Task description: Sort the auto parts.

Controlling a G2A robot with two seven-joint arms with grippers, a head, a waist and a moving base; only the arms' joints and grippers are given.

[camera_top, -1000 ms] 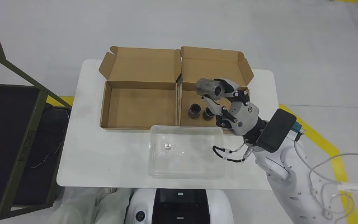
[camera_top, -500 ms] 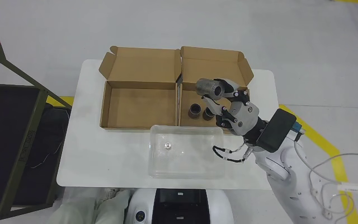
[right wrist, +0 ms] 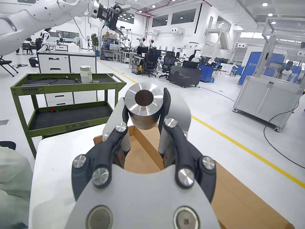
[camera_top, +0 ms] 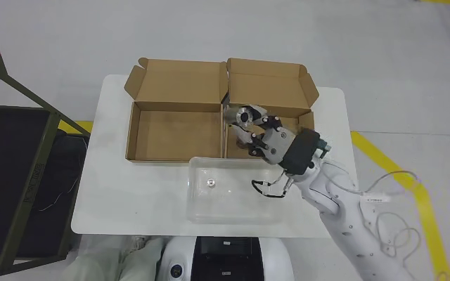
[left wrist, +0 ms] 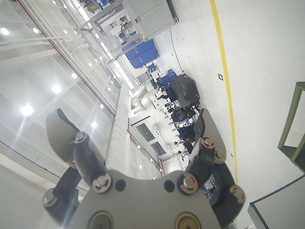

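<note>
Swung leftward, right pincer [right wrist: 145, 107] clamps metal cylinder [right wrist: 143, 117].

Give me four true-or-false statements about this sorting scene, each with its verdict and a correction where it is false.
1. The right gripper is shut on a shiny silver metal cylinder with a dark bore. True.
2. That cylinder rests on the white table. False: it is held in the air above the right-hand brown cardboard box.
3. The left gripper is open and holds nothing. True.
4. The clear plastic bin holds three large cylinders. False: one small silver part lies in it.
</note>
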